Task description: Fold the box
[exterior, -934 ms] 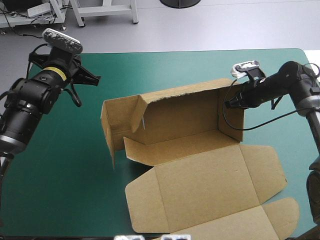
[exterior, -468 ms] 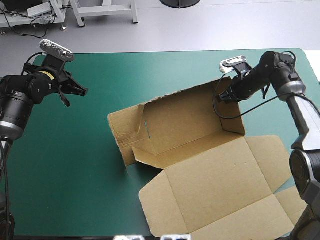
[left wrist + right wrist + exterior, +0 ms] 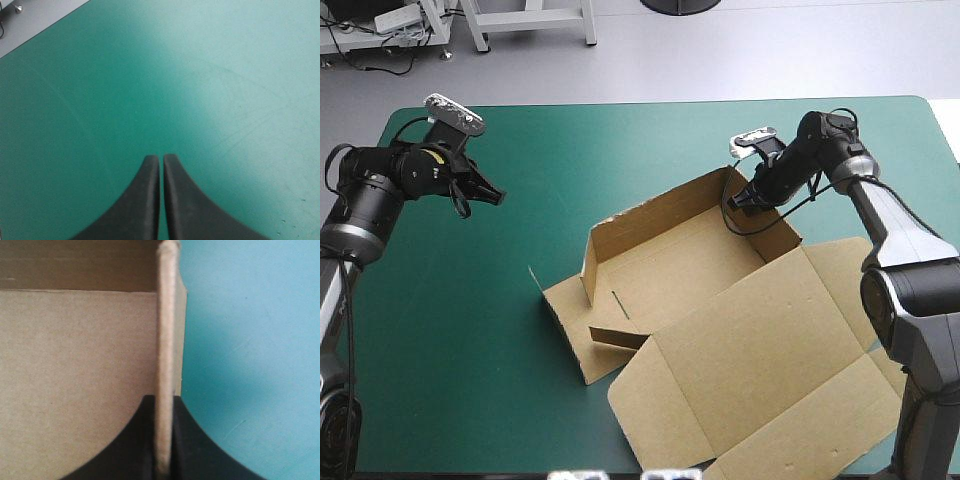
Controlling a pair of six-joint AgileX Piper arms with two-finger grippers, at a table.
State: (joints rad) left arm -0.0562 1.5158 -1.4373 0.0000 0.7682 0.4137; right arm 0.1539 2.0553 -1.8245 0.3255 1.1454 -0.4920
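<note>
The right gripper (image 3: 162, 401) pinches an upright end wall of the brown box (image 3: 720, 330) between its fingers, with tray floor to one side and teal-green cover (image 3: 250, 340) to the other. The left gripper (image 3: 161, 159), fingers pressed together and empty, is well apart from the box.

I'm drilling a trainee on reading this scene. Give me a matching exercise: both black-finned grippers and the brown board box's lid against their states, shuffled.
1. left gripper, two black fins
2. right gripper, two black fins
3. lid of the brown board box

A. clamped on a raised wall's edge
B. lying open and flat
C. shut, empty, above bare teal-green cover

Pairs: 1-C, 2-A, 3-B
</note>
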